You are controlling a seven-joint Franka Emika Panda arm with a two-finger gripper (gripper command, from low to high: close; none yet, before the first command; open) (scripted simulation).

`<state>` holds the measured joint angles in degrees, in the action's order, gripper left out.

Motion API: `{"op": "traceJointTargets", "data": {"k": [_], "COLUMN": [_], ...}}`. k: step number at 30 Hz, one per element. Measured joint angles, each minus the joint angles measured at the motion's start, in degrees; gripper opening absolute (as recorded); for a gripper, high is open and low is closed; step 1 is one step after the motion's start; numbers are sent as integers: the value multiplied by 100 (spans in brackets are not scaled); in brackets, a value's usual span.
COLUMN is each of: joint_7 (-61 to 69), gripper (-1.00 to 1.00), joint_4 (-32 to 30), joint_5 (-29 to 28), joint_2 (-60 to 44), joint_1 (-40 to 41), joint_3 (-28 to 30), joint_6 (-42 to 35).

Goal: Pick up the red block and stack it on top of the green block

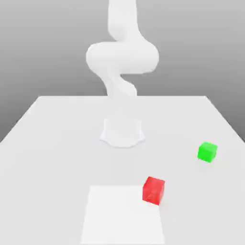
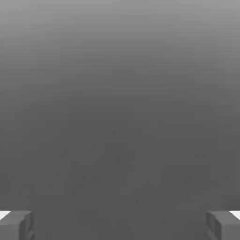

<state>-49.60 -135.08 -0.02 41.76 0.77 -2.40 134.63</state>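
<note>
The red block [image 1: 153,190] rests on the white table [image 1: 52,143] near the front, a little toward the exterior view's right. The green block [image 1: 207,151] sits farther back and further toward the exterior view's right, well apart from the red one. In the hand view my gripper [image 2: 120,226] is open: its two grey fingertips [image 2: 17,225] stand far apart with nothing between them, in front of a plain grey backdrop. The white arm [image 1: 122,57] rises from its base and bends upward out of the exterior view's top.
The arm's round base [image 1: 122,132] stands at the table's middle. A brighter white square patch [image 1: 119,217] lies on the table at the front, with the red block at its corner.
</note>
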Motion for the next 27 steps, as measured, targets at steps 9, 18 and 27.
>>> {"op": "traceJointTargets", "data": {"k": [9,18,27], "joint_7": [-1589,-3213,-4317], "gripper": [0,0,-100], "joint_4": [-1342,-2737,-2611], "joint_5": [-2,163,-1200], "joint_2": [-1762,-3840,-5378], "joint_1": [262,185,-481], "joint_3": [-891,-1469,-489], "joint_6": [1192,2597,3842]}}
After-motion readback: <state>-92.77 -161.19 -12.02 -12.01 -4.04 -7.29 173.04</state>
